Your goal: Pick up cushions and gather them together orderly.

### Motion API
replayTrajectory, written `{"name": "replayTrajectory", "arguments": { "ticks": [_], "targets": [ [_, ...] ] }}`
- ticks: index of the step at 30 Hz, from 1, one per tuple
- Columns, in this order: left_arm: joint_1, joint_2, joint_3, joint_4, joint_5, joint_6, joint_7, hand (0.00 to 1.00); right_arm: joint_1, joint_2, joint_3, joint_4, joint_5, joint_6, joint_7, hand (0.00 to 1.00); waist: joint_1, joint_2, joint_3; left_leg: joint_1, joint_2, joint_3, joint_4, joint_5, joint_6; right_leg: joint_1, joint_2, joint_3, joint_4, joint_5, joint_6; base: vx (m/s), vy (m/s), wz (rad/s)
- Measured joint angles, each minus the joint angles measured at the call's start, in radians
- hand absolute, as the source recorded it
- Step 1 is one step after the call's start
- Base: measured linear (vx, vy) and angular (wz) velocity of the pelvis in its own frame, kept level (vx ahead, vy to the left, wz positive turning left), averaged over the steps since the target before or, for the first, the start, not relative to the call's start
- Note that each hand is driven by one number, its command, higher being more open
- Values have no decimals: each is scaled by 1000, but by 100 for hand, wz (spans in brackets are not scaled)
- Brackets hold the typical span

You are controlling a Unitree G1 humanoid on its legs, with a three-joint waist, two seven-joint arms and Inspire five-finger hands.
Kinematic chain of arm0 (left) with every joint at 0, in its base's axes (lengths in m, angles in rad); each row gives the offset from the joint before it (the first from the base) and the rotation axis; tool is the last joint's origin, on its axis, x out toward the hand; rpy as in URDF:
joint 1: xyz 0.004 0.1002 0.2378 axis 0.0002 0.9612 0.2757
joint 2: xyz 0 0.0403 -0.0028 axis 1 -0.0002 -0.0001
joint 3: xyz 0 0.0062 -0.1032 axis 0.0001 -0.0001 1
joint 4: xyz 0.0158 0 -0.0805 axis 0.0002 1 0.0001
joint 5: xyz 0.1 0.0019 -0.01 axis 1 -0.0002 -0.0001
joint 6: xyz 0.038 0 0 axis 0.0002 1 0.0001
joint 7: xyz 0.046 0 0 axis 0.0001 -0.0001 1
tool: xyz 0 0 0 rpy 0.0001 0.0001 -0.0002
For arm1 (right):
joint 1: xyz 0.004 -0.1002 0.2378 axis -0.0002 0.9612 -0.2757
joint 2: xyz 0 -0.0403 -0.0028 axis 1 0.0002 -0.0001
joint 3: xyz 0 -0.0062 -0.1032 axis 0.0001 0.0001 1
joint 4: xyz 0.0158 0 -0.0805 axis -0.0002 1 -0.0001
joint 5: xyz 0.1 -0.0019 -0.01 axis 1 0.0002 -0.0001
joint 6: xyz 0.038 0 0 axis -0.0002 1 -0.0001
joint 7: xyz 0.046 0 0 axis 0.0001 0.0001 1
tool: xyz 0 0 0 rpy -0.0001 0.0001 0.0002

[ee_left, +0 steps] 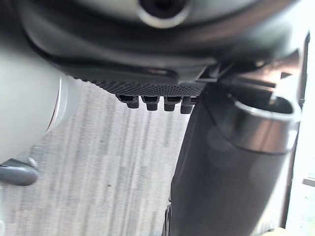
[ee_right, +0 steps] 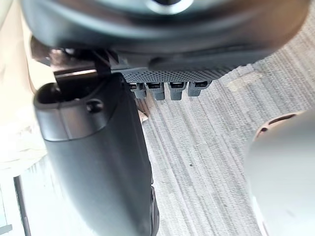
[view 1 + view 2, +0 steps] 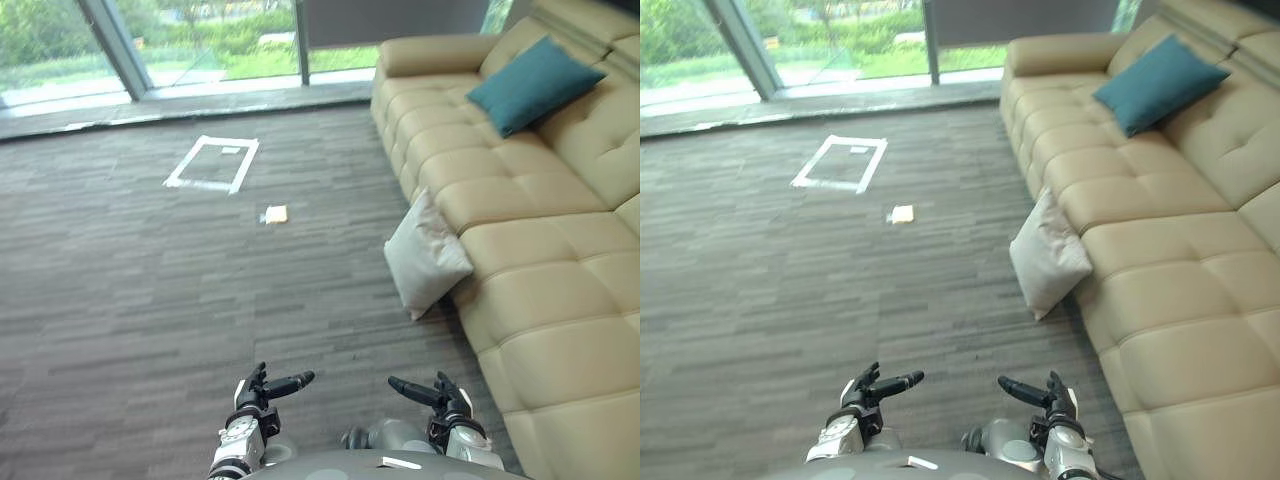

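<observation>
Two cushions sat ungathered, we judged: the white cushion on the floor against the sofa's front edge, the teal cushion on its far seat, our left hand and right hand open, empty.

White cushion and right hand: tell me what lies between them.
Bare carpet lies between the right hand and the white cushion leaning on the sofa, as the left eye view shows.
</observation>
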Motion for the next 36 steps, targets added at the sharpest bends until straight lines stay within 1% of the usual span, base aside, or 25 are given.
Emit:
{"name": "replayTrajectory", "arguments": {
  "ticks": [2, 4, 5, 7, 9, 10, 11, 12, 14, 15, 16, 17, 19, 20, 22, 24, 25, 26, 27, 29, 30, 32, 33, 34, 36],
  "targets": [
    [11, -7, 1, -35, 0, -26, -9, 100, 1, -1, 0, 11, 0, 14, -8, 100, 9, 1, -1, -78, -11, 65, -241, -40, 21, 85, -6, 62, -51, -16, 28, 338, 53, -70],
    [9, -12, 1, -39, 0, -30, -8, 100, 2, -1, -1, 15, 0, 17, -9, 100, 18, -1, 1, -87, -24, 79, -371, -38, 20, 114, -13, 88, -65, -23, 42, 471, 145, -63],
    [3, -19, 0, -44, 0, -34, -9, 100, 4, 3, -1, 17, 0, 18, -11, 100, 27, -7, 4, -100, -53, 76, -536, -30, 14, 153, -30, 122, -88, -40, 71, 604, 247, -80],
    [1, -24, 0, -47, 0, -35, -9, 100, 13, 7, -1, 16, 0, 17, -15, 100, 32, -9, 1, -106, -78, 77, -676, 17, 24, 194, -54, 157, -104, -71, 115, 528, 266, -77],
    [0, -23, -3, -44, 0, -30, -7, 100, 30, 11, -1, 14, -1, 17, -15, 100, 45, -6, -19, -112, -88, 85, -650, 146, 82, 226, -75, 214, -95, -112, 146, 643, 346, -71],
    [-9, -9, -10, -29, 1, -22, -7, 100, 46, 30, -8, 10, 3, 16, -17, 100, 40, -45, -38, -112, -113, 103, -618, 96, 104, 199, -118, 228, -35, -110, 149, 606, 311, -45],
    [-11, -2, -11, -26, 1, -20, -7, 100, 48, 37, -15, 12, 2, 16, -17, 100, 39, -59, -46, -113, -126, 111, -609, 79, 106, 181, -135, 228, 0, -107, 155, 588, 306, -7],
    [-24, 13, -18, -9, 1, -16, -6, 100, 51, 48, -23, 13, 1, 15, -16, 100, 39, -77, -55, -105, -151, 122, -575, 25, 124, 144, -164, 225, 110, -90, 182, 576, 318, 3],
    [-37, 34, -23, 32, 2, -1, 4, 100, 46, 53, -32, 15, -2, 15, -8, 100, 36, -85, -51, -45, -176, 139, -555, -39, 141, 72, -194, 229, 355, -4, 222, 559, 297, 1],
    [-38, 43, -23, 50, 1, 4, 10, 100, 41, 47, -32, 11, -2, 10, -1, 100, 28, -79, -48, 4, -182, 142, -561, -71, 142, 15, -211, 225, 512, 40, 259, 505, 229, -13],
    [-33, 49, -23, 59, 1, 6, 16, 100, 39, 35, -32, 1, -2, -5, 3, 100, 26, -66, -37, 80, -182, 151, -581, -101, 136, -56, -227, 187, 666, 39, 257, 565, 216, -19],
    [-29, 50, -23, 61, 1, 7, 17, 100, 40, 32, -32, -3, -2, -6, 3, 100, 26, -61, -34, 108, -182, 159, -597, -108, 134, -84, -233, 174, 701, 36, 251, 512, 131, -36],
    [-12, 59, -26, 74, 1, 13, 25, 100, 36, 25, -34, -25, -2, -14, 3, 100, 21, -49, -28, 238, -175, 194, -706, -110, 113, -226, -235, 95, 734, 6, 201, 378, 29, -42],
    [-9, 61, -29, 76, 1, 14, 26, 100, 35, 24, -34, -24, -2, -16, 2, 100, 19, -48, -27, 260, -173, 198, -724, -107, 107, -244, -236, 69, 710, -3, 187, 353, -57, -25],
    [4, 76, -69, 93, 1, 14, 23, 100, 26, 25, -49, -19, -1, -18, -5, 100, -3, -46, -27, 365, -152, 244, -816, -92, 79, -310, -243, -78, 500, -24, 162, 424, -107, -26],
    [9, 81, -75, 101, 1, 14, 23, 100, 20, 23, -47, -16, -3, -22, -6, 100, -7, -45, -27, 420, -143, 277, -871, -84, 41, -322, -247, -199, 308, 19, 145, 463, -132, -36],
    [9, 89, -89, 115, 2, 14, 19, 100, 17, 23, -45, -10, 1, -22, -3, 100, -8, -48, -26, 456, -153, 293, -900, -83, 8, -320, -244, -257, 211, 101, 39, 603, -197, -60],
    [5, 79, -91, 133, 2, 17, 14, 100, -1, 0, -45, 6, -6, -23, -4, 100, -7, -12, -25, 476, -122, 300, -917, -77, -4, -313, -199, -262, 204, 104, 30, 508, -193, -63],
    [5, 68, -92, 133, 3, 18, 10, 100, -4, -11, -45, 7, -15, -24, -5, 100, -8, 5, -24, 477, -111, 300, -918, -64, -7, -315, -185, -261, 206, 95, 21, 394, -166, -52],
    [-2, 58, -96, 131, 4, 18, 1, 100, -7, -13, -65, 6, -18, -19, -7, 100, -13, 10, -21, 484, -109, 299, -914, -27, -14, -309, -181, -261, 212, 69, 18, 389, -220, -12],
    [-9, 47, -91, 130, 6, 18, -3, 100, -2, -10, -83, 6, -18, -18, -10, 100, -20, 8, -19, 473, -90, 288, -842, 5, -38, -275, -176, -266, 195, 44, 20, 517, -365, 7],
    [-11, 35, -77, 109, 16, 18, -8, 100, 5, -11, -69, 5, -19, -14, -11, 100, -28, 8, -11, 367, 3, 204, -503, 33, -44, -175, -134, -261, 116, 30, 20, 320, -242, -5],
    [-8, 27, -69, 92, 24, 15, -10, 100, 10, -10, -55, 5, -19, -14, -11, 100, -25, 13, -11, 286, 46, 149, -286, 18, -53, -124, -104, -248, 77, 29, 17, 197, -70, -54],
    [-2, 18, -51, 69, 24, 13, -13, 100, 12, -6, -28, 5, -19, -14, -12, 100, -22, 14, -12, 223, 64, 132, -163, -8, -50, -90, -84, -218, 56, 18, 13, 227, -67, -59],
    [4, 16, -46, 51, 24, 10, -13, 100, 12, -8, -16, 4, -18, -13, -8, 100, -21, 13, -13, 170, 63, 132, -150, -45, -30, -73, -72, -181, 53, 4, 17, 141, 15, -69]
  ]
}}
